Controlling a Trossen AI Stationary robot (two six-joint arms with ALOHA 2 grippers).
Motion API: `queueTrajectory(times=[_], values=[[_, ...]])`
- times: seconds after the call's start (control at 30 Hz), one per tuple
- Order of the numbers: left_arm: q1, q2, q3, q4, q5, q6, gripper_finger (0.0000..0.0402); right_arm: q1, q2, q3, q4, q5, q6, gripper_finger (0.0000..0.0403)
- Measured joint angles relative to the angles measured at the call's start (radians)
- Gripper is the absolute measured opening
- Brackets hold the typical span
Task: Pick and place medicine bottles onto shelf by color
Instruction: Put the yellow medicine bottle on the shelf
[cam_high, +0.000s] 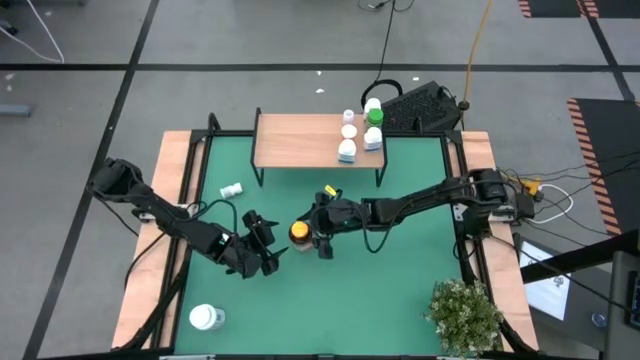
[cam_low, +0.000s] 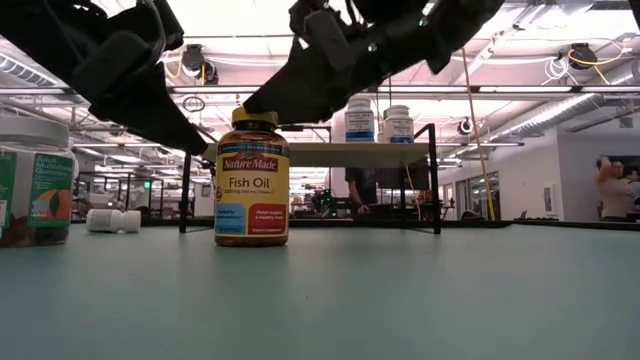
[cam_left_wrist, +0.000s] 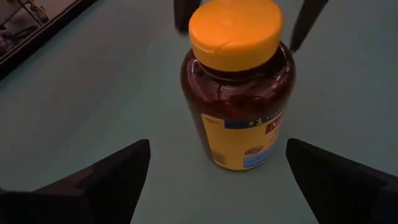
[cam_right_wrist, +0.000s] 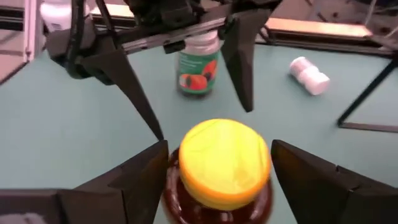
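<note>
Counting bottles: six on shelf (cam_high: 315, 140), three (cam_high: 298, 232) below.

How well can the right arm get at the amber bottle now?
Probably well. The right end effector is open with one finger on each side of the amber bottle, nothing between. The left end effector, also open, faces the bottle from the other side and could crowd it.

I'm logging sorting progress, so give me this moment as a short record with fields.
amber bottle: upright on the green mat, yellow cap
left gripper: jaws open, beside the amber bottle
right gripper: jaws open, either side of its cap
shelf: several bottles at its right end, one green-capped
off shelf: small white bottle lying down; white-lidded jar upright
</note>
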Motion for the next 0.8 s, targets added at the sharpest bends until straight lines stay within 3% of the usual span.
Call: queueTrajectory(times=[0.4,0.8], values=[[0.002,0.000,0.001,0.016,0.008,0.029,0.0379,-0.011,0.049,0.001,0.045,-0.028,0.003,0.0211],[0.002,0.000,0.001,0.010,0.009,0.023,0.0379,-0.011,0.000,-0.001,-0.031,-0.024,-0.037,0.0213]])
